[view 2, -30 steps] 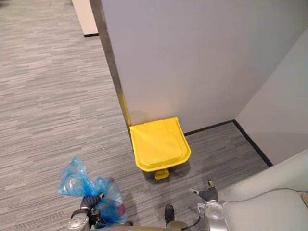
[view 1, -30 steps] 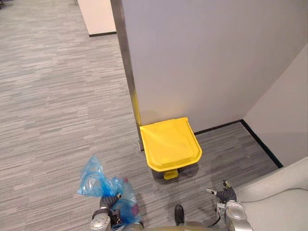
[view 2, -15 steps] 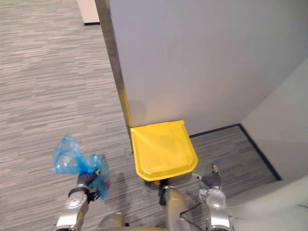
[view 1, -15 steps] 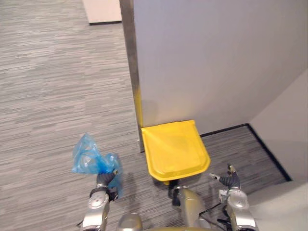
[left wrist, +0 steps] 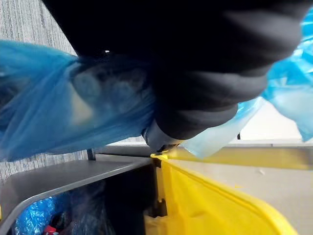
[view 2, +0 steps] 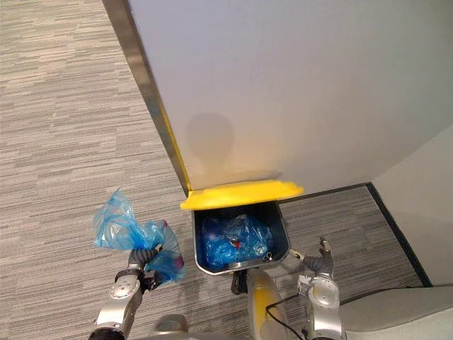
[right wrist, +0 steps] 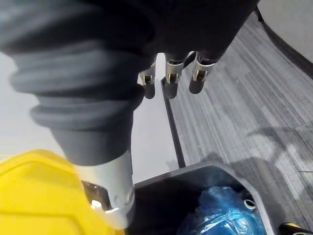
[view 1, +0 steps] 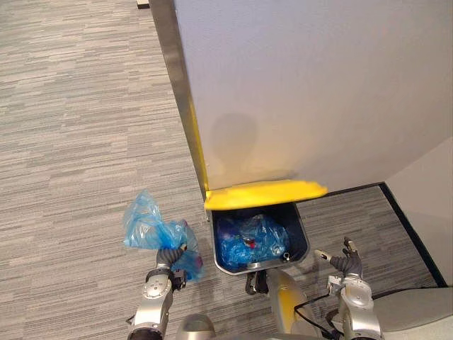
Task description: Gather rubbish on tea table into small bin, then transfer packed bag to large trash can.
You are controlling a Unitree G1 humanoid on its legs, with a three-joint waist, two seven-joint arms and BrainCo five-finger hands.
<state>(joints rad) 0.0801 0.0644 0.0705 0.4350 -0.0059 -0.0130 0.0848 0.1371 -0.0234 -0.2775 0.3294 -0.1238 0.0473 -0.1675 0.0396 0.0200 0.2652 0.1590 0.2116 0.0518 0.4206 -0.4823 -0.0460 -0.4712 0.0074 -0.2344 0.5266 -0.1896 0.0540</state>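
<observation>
The large trash can point(view 1: 303, 239) stands against the wall with its yellow lid point(view 1: 265, 193) raised. Crumpled blue bags point(view 1: 249, 238) lie inside its grey body. My left hand point(view 1: 168, 258) is shut on the knotted neck of a packed blue rubbish bag point(view 1: 150, 229), which it holds above the carpet just left of the can. The left wrist view has the blue bag point(left wrist: 58, 112) bunched against the dark cover, with the yellow lid point(left wrist: 210, 205) beyond it. To the right of the can, my right hand point(view 1: 345, 261) is open and holds nothing, its fingers point(right wrist: 168, 81) straight.
A pale wall rises behind the can, with a steel pillar point(view 1: 173, 92) at its left corner. A black skirting strip point(view 1: 402, 219) runs along the floor at the right. A grey cushioned edge point(view 1: 417, 312) sits at the lower right. Grey carpet spreads to the left.
The can's yellow lid has swung up from shut, showing blue bags inside. The camera has shifted. My left hand still holds the bag left of the can.
</observation>
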